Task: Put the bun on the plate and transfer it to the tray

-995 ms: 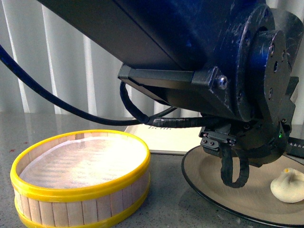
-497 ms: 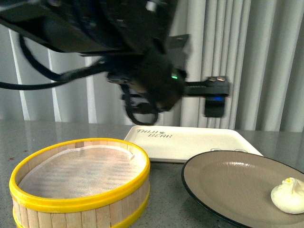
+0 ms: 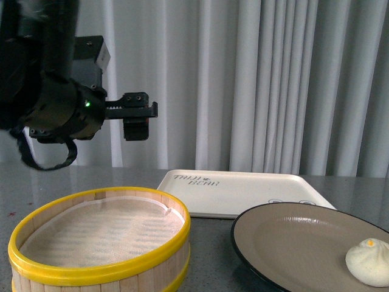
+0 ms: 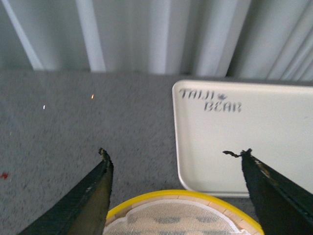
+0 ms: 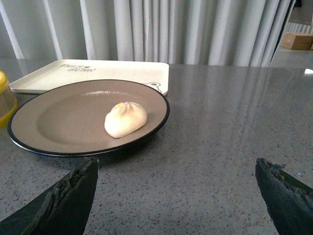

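The cream-white bun point(image 3: 369, 261) lies on the beige plate point(image 3: 285, 243) near its right edge; it also shows in the right wrist view point(image 5: 125, 119), lying on the plate point(image 5: 58, 122). The cream tray point(image 3: 243, 191) with dark lettering lies flat just behind the plate and is bare. My left arm point(image 3: 61, 109) hangs high at the left. My left gripper point(image 4: 174, 154) is open and empty above the steamer basket's far rim, with the tray's corner point(image 4: 244, 132) beyond it. My right gripper point(image 5: 176, 164) is open and empty, low over the table, short of the plate.
A yellow-rimmed wooden steamer basket point(image 3: 97, 267) with a white liner stands at the front left, next to the plate; its rim shows in the left wrist view point(image 4: 176, 196). The grey speckled table point(image 5: 220, 147) extends beside the plate. White curtains hang behind.
My left arm has risen and swung left, away from over the plate, uncovering the tray and plate. The bun stays on the plate.
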Controlling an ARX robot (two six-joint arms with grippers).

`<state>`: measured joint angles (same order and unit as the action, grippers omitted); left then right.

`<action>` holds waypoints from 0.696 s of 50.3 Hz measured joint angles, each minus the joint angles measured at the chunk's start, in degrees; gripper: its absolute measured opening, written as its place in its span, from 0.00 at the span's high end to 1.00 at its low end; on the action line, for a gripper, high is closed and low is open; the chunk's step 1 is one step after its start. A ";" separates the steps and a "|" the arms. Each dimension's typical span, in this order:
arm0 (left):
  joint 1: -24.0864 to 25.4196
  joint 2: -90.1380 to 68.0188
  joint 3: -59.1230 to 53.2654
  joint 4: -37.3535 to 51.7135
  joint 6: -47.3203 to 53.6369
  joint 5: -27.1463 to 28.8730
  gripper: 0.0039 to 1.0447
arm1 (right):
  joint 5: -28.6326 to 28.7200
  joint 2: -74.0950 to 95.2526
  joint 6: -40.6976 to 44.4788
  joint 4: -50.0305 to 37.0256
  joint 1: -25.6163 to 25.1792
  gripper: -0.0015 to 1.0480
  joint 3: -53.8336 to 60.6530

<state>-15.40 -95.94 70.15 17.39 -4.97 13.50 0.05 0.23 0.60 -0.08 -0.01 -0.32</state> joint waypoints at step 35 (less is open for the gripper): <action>10.40 31.30 -53.75 30.03 4.52 -8.52 0.96 | 0.00 -0.02 0.00 0.00 0.00 0.08 0.00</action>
<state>-4.99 -64.64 16.40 47.42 -0.45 4.97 0.05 0.21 0.60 -0.08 -0.01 -0.32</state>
